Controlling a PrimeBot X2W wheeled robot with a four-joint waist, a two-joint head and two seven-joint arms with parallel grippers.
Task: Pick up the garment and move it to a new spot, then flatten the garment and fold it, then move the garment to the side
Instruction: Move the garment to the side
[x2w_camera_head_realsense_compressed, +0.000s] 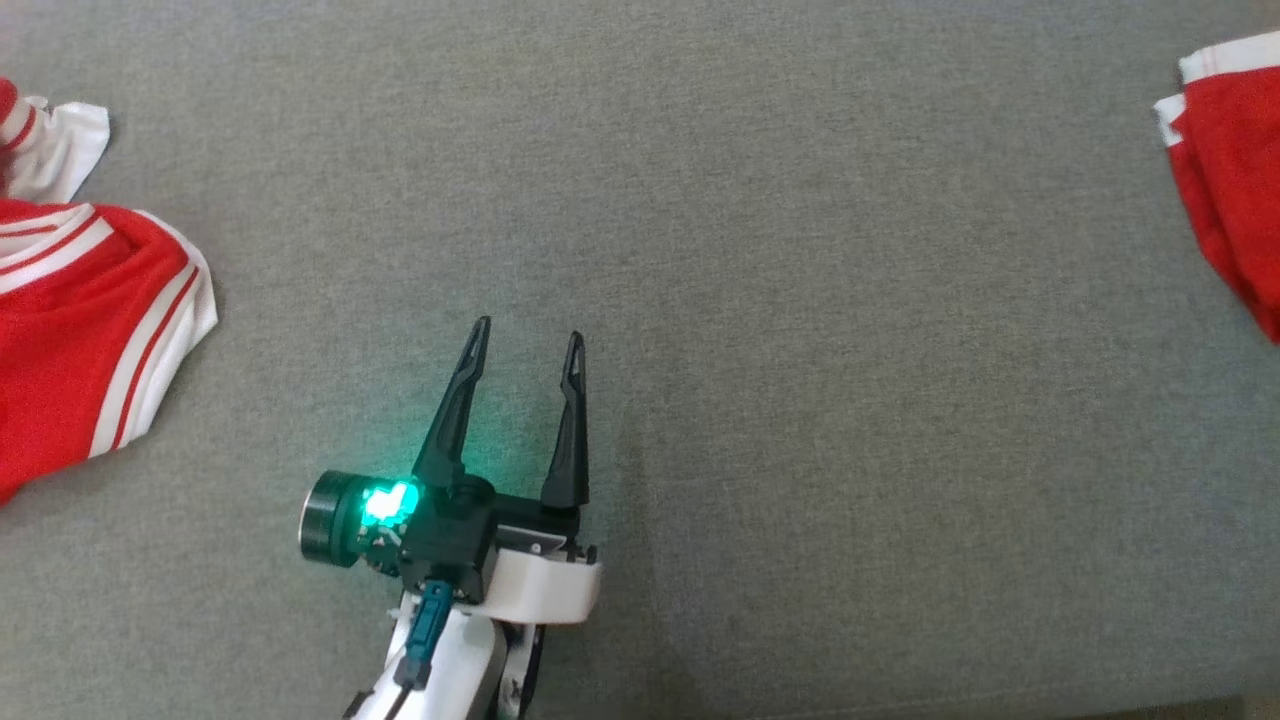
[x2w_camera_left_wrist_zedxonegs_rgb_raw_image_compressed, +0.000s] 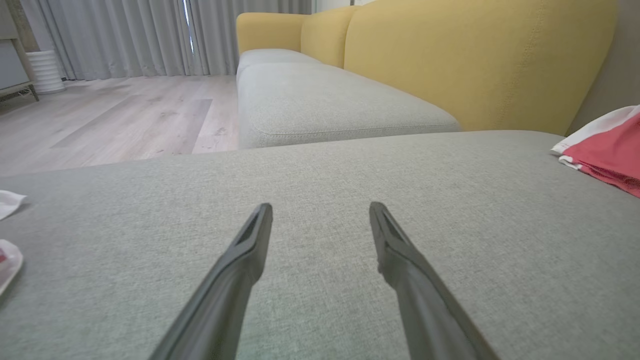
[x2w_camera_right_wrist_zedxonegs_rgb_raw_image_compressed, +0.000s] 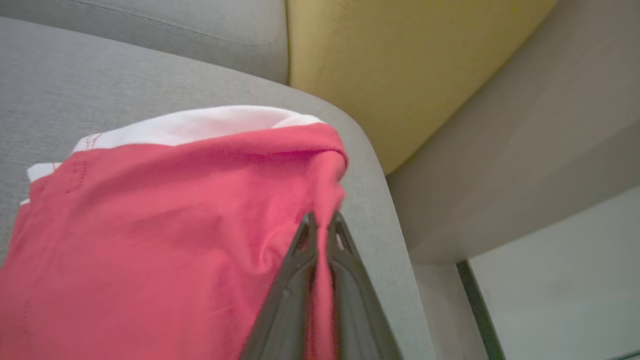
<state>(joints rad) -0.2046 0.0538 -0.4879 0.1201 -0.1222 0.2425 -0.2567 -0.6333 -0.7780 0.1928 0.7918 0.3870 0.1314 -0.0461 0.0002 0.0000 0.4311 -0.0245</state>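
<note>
Red garment (x2w_camera_right_wrist_zedxonegs_rgb_raw_image_compressed: 150, 225) with white trim was sitting way over at the right end of the grey cushion (x2w_camera_head_realsense_compressed: 800, 300), right by the rounded corner, and it looked folded over on itself. Right gripper (x2w_camera_right_wrist_zedxonegs_rgb_raw_image_compressed: 322, 217) had its fingers pressed together on a fold of the red fabric at the garment's edge, so it was pinching the cloth. Left gripper (x2w_camera_head_realsense_compressed: 530, 330) was over bare cushion around the lower middle of the head view, fingers spread apart with nothing between them, and a green light (x2w_camera_head_realsense_compressed: 388, 503) glowing on its wrist. Well apart from all that, at the far left edge, lay a second top (x2w_camera_head_realsense_compressed: 70, 330), red with white stripes, kinda rumpled. From the left wrist camera you could see a yellow sofa back (x2w_camera_left_wrist_zedxonegs_rgb_raw_image_compressed: 475, 60) behind the cushion, plus pale wood floor (x2w_camera_left_wrist_zedxonegs_rgb_raw_image_compressed: 125, 115) and grey curtains (x2w_camera_left_wrist_zedxonegs_rgb_raw_image_compressed: 125, 35)
</note>
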